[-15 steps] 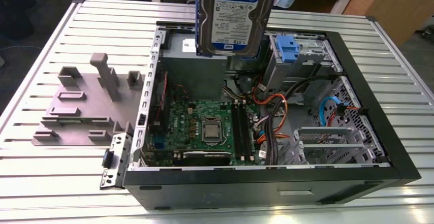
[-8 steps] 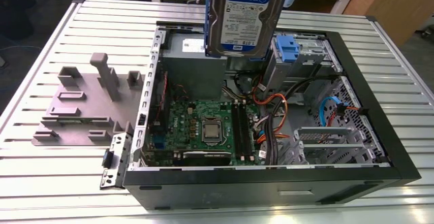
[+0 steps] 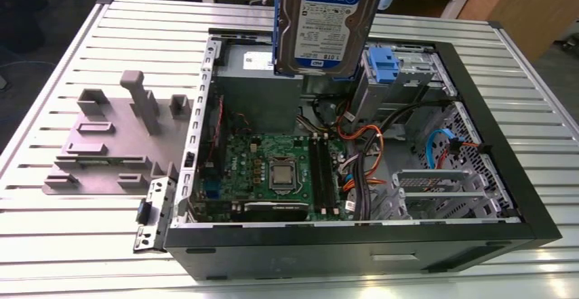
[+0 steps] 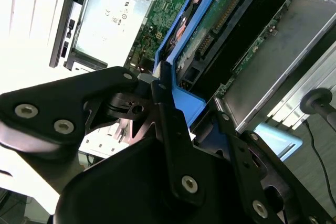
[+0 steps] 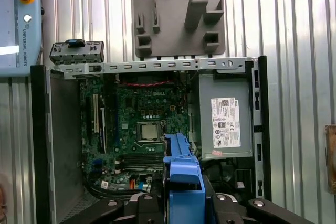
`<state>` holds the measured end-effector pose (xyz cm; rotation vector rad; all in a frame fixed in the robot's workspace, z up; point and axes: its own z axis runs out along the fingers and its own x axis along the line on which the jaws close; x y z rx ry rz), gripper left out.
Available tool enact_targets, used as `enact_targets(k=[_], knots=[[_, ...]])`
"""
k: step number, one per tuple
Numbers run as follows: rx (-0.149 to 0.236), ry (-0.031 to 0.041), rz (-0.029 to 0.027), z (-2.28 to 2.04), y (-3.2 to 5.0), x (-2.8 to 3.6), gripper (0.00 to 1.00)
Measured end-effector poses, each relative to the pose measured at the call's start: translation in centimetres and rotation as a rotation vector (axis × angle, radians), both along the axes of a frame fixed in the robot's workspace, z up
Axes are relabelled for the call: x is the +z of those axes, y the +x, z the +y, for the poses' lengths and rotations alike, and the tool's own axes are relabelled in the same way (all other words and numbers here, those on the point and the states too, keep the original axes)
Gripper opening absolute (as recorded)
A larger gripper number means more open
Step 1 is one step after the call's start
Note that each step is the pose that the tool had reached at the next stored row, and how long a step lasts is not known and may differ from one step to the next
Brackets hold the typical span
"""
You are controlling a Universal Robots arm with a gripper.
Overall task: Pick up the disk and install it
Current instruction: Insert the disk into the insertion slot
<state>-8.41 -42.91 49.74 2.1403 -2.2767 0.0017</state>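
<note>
You had the disk [image 3: 323,24] picked up, claw [image 4: 189,97] clamped on its blue frame, at 12 o'clock over the case [image 3: 362,255], not yet installed.

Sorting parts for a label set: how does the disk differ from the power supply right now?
The disk hangs upright over the case in the tool; the power supply sits inside it. The disk has a blue-and-white label and blue frame; the power supply a white sticker. Both are grey metal.
</note>
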Motion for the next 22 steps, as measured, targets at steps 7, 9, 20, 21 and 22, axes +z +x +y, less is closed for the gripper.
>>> enact_targets(k=[7, 9, 20, 21, 22], knots=[[0.000, 0.0221, -0.0001, -0.15, 0.01, 0.00, 0.36], [0.000, 0.0534, 0.0000, -0.38, 0.00, 0.00, 0.36], [0.000, 0.0662, 0.0000, -2.33, 0.00, -0.01, 0.36], [0.000, 0.0663, 0.0000, -2.52, 0.00, -0.01, 0.36], [0.001, 0.0664, -0.0001, -2.71, 0.00, -0.02, 0.36]])
